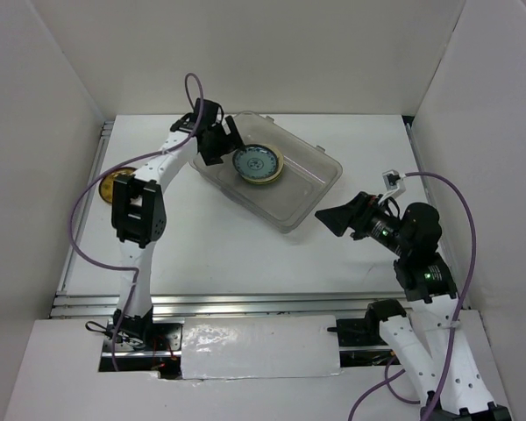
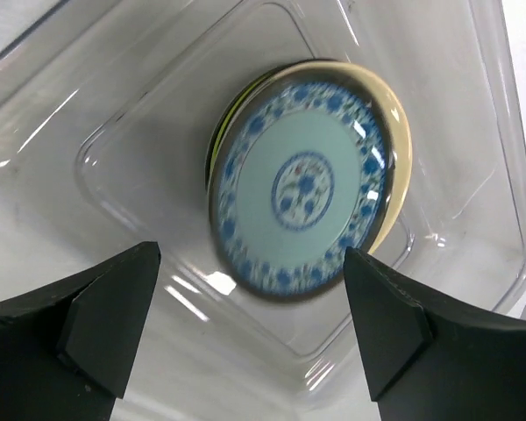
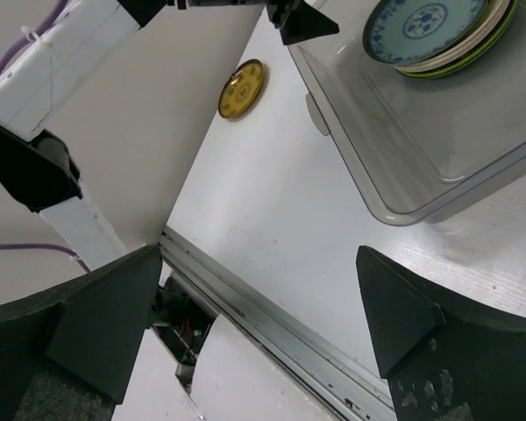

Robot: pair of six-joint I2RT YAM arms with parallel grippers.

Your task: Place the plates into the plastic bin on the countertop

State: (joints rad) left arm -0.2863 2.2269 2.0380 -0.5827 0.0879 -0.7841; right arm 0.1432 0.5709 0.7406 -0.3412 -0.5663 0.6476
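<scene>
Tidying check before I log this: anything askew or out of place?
The plastic bin sits diagonal to the countertop edges, and one golden-brown plate lies outside it at the left edge, behind the left arm.

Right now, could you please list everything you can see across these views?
plastic bin: one, clear greyish, far middle of the countertop, set at an angle
plate stack: one, in the bin; teal-patterned plate on top, cream and lime green edges beneath; full count hidden
golden-brown plate: one, on the countertop at far left, outside the bin
countertop: one, white
metal rails: three, silver, along the near, left and right edges
cables: two, purple, one per arm
left gripper: one, black, open, empty, over the bin beside the stack
right gripper: one, black, open, empty, by the bin's near right side
</scene>
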